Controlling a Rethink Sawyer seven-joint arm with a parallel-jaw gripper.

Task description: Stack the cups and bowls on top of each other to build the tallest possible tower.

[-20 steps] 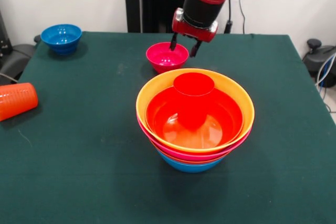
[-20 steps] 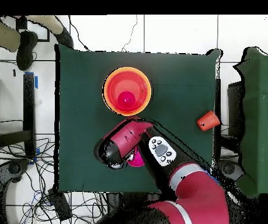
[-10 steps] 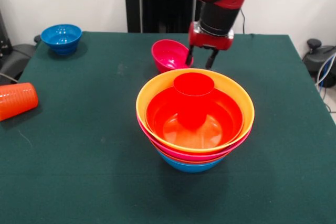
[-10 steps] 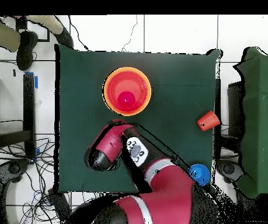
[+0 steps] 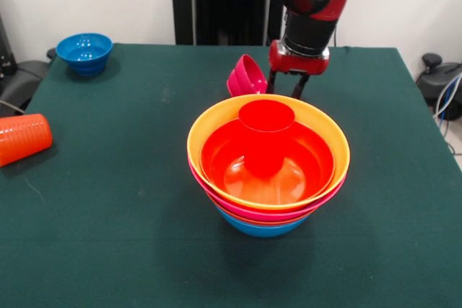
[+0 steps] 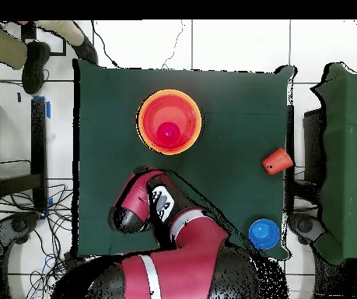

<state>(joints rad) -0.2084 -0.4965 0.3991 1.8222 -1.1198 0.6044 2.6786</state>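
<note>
Red cup (image 5: 266, 124) stood upright inside your tower (image 5: 268, 164) of nested large bowls at mid-desk (image 5: 108, 214). Just behind it, your gripper (image 5: 287, 90) had its fingers open beside the magenta bowl, the bowl tipped on edge. You'd left the orange cup (image 5: 23, 138) lying sideways and the blue bowl (image 5: 84, 51) unstacked.

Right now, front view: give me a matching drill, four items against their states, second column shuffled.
Items:
1. ribbed orange plastic cup
2. smooth red plastic cup
3. small magenta plastic bowl
4. small blue plastic bowl

States:
A. tipped on edge beside the tool
B. upright, alone at a far table corner
C. lying on its side at the table edge
D. standing inside the nested large bowls

Pairs: 1-C, 2-D, 3-A, 4-B
</note>
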